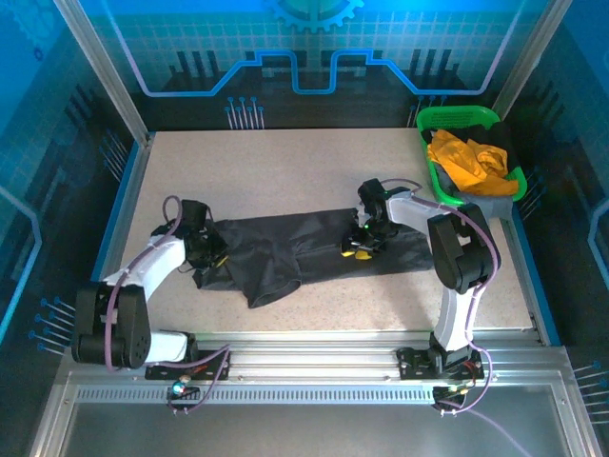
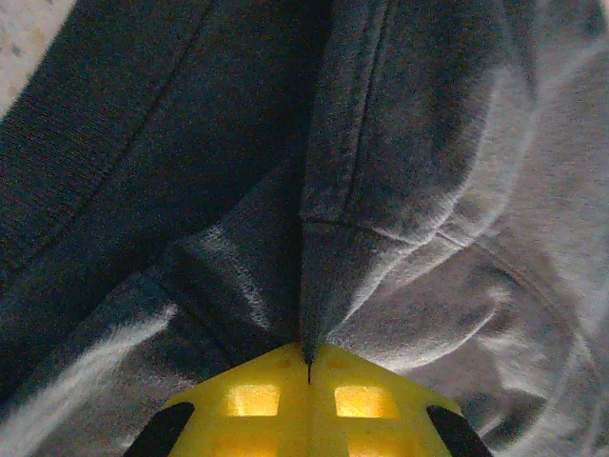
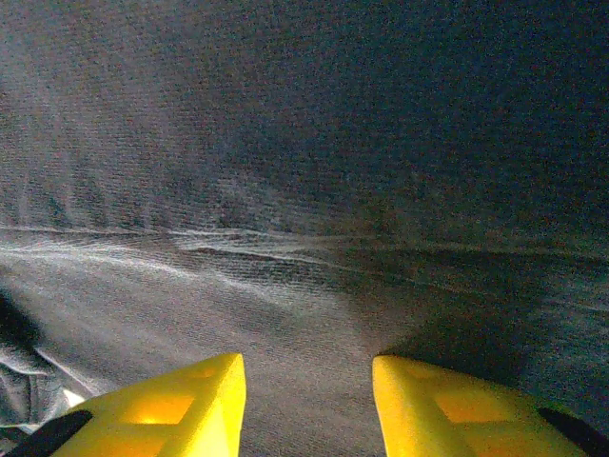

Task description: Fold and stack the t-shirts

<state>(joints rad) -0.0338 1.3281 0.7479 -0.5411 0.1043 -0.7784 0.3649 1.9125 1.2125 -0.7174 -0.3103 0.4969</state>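
A large black t-shirt [image 1: 304, 249] lies stretched across the middle of the table, with one sleeve hanging toward the near edge. My left gripper [image 1: 211, 255] is at the shirt's left end, shut on a pinched fold of the black cloth [image 2: 319, 276]; the yellow fingertips [image 2: 257, 390] meet with cloth between them. Over the shirt's right half, my right gripper [image 1: 358, 249] stands open, its yellow fingers [image 3: 181, 405] spread over flat black cloth [image 3: 304, 238], with nothing held. An orange-yellow t-shirt [image 1: 464, 159] lies bunched in the green basket, with grey cloth [image 1: 487, 205] beneath it.
The green plastic basket [image 1: 447, 119] stands at the back right corner of the table. Bare speckled tabletop [image 1: 257, 171] lies behind the shirt, and a strip [image 1: 362, 305] in front. Metal frame rails [image 1: 314, 357] run along the near edge.
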